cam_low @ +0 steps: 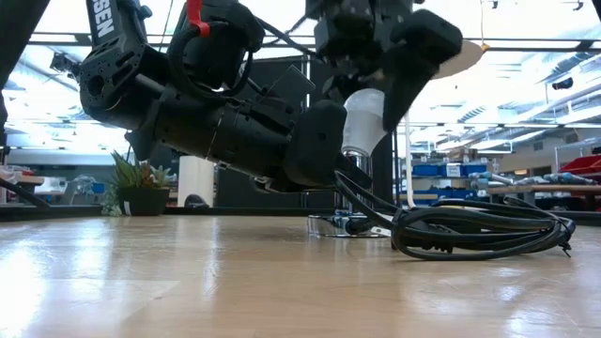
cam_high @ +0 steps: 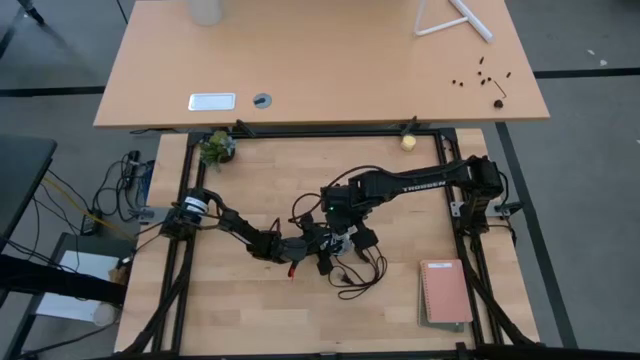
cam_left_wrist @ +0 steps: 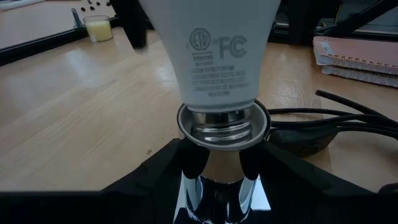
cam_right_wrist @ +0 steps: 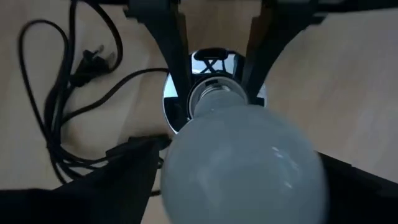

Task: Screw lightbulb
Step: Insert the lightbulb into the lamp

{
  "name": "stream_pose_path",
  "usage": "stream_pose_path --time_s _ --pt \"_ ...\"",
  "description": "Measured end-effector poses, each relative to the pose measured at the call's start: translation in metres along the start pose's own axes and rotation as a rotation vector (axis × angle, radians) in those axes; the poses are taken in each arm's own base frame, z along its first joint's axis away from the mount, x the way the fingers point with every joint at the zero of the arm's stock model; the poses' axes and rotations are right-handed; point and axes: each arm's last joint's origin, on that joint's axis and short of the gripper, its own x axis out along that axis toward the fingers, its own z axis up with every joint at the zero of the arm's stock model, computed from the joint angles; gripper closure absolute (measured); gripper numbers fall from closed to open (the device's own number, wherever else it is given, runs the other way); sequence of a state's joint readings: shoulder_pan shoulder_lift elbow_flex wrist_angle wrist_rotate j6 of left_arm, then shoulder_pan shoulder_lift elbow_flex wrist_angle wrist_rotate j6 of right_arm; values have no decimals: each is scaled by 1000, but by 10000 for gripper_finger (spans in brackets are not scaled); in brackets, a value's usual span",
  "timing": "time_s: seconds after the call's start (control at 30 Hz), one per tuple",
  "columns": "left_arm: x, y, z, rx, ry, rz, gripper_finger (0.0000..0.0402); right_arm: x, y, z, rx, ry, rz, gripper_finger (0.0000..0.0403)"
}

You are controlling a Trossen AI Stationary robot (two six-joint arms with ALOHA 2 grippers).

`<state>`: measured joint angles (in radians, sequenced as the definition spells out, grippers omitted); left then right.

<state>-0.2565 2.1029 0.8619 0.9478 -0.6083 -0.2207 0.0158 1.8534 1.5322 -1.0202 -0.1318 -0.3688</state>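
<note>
Left gripper (cam_high: 290, 247): lower centre-left of the high view, its fingers (cam_left_wrist: 186, 163) closed on the chrome socket (cam_left_wrist: 214, 199); only the left wrist view shows this grip.
Lightbulb (cam_left_wrist: 211, 50): upright at frame centre in the left wrist view, its threaded base partly down in the socket's collar with some threads showing; printed marks face the camera.
Low view: the lightbulb (cam_low: 364, 120) stands above the table, upper centre, between dark arm parts; the socket is mostly hidden here.
Right gripper (cam_right_wrist: 214, 68): seen from above in the right wrist view, fingers (cam_right_wrist: 168, 43) standing either side of the bulb's neck; I cannot tell whether they touch it.
High view: the bulb is partly hidden between both grippers.
Black cord (cam_low: 479, 230): coiled on the table, right of centre in the low view.
Notebooks (cam_high: 445, 292): lower right of the high view.
</note>
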Motion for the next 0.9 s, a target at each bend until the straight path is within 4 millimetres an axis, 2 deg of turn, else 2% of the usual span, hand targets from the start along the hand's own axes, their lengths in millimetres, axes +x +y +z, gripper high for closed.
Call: stream_pose_path --time_s 0.13,0.47,0.67,0.9 --pt "0 0 0 0 1 0 199 18 0 -6 10 -9 -4 69" --pt "0 0 0 -2 0 0 199 18 -2 -1 60 -71 -26 107" --pt "0 0 0 -1 1 0 199 17 -3 1 57 -89 -32 150" --pt "0 0 0 -1 2 -6 199 17 4 3 16 -76 -46 144"
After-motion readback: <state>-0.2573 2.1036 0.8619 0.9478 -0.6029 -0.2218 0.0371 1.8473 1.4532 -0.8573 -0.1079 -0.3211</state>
